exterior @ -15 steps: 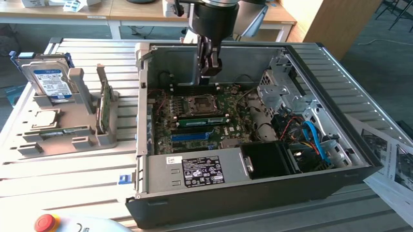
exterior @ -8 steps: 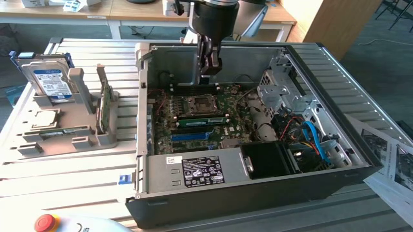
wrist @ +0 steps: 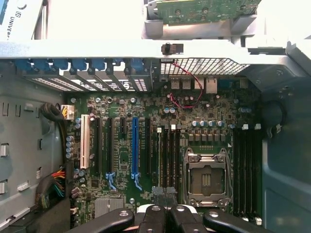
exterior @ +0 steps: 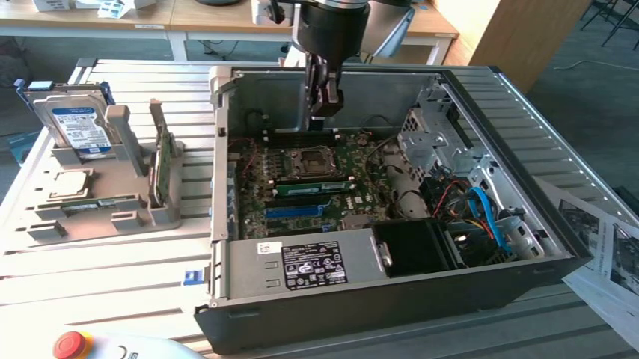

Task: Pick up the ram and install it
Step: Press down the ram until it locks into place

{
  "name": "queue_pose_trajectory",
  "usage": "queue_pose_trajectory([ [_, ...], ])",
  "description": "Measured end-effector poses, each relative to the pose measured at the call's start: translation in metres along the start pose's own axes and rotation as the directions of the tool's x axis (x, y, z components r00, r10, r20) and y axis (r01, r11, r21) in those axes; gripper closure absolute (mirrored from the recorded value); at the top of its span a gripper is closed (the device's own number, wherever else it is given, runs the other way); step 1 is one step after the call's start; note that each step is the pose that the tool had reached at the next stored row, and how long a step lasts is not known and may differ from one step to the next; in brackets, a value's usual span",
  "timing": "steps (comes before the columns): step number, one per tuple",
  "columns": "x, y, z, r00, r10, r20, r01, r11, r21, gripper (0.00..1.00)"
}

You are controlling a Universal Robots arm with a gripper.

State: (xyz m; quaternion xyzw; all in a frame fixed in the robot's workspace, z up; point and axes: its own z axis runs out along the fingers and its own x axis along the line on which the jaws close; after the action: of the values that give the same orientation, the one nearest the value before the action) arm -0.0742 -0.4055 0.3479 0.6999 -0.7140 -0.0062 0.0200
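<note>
- Case: lies open on a slatted table, with the socket near the middle of its floor.
- Stand: grey, outside the case, well apart from the socket toward the exterior view's left. It holds a hard drive upright and a broad green card on edge.
- Board: carries the socket and fills the case floor around it. The wrist view looks straight down on the board.
- Power supply: grey box with a black label, well on the near side of the socket against the case's front wall.
- Drive cage: bare metal, toward the exterior view's right of the socket.
- Gripper: hangs above the board, on the near side of the socket. Its fingers are clenched together. In the wrist view the gripper is over the end of the black slots just beside the socket. Nothing is pinched between the tips.
- Blue slot: on the near side of the socket, toward the power supply. In the wrist view the blue slot runs parallel to the black slots.
- Ram: green stick set along the slots just beside the socket, between it and the blue slot.
</note>
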Motion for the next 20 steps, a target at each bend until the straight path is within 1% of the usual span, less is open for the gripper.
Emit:
queue_pose_trajectory([
  [3, -0.0001, 0.0000, 0.0000, 0.9998, 0.021, 0.0008, -0.021, 0.9998, -0.0004, 0.89],
  [6, 0.0000, 0.0000, 0.0000, 0.9986, 0.053, 0.0019, -0.053, 0.9986, -0.0011, 0.89],
  [10, 0.0000, 0.0000, 0.0000, 0.9940, 0.110, 0.0039, -0.110, 0.9940, -0.0024, 0.89],
  [13, 0.0000, 0.0000, 0.0000, 0.9880, 0.154, 0.0055, -0.154, 0.9881, -0.0035, 0.89],
  [15, 0.0000, 0.0000, 0.0000, 0.9831, 0.183, 0.0064, -0.183, 0.9831, -0.0043, 0.89],
  [17, 0.0000, 0.0000, 0.0000, 0.9774, 0.211, 0.0074, -0.211, 0.9774, -0.0051, 0.89],
  [20, 0.0000, 0.0000, 0.0000, 0.9673, 0.253, 0.0087, -0.253, 0.9674, -0.0063, 0.89],
])
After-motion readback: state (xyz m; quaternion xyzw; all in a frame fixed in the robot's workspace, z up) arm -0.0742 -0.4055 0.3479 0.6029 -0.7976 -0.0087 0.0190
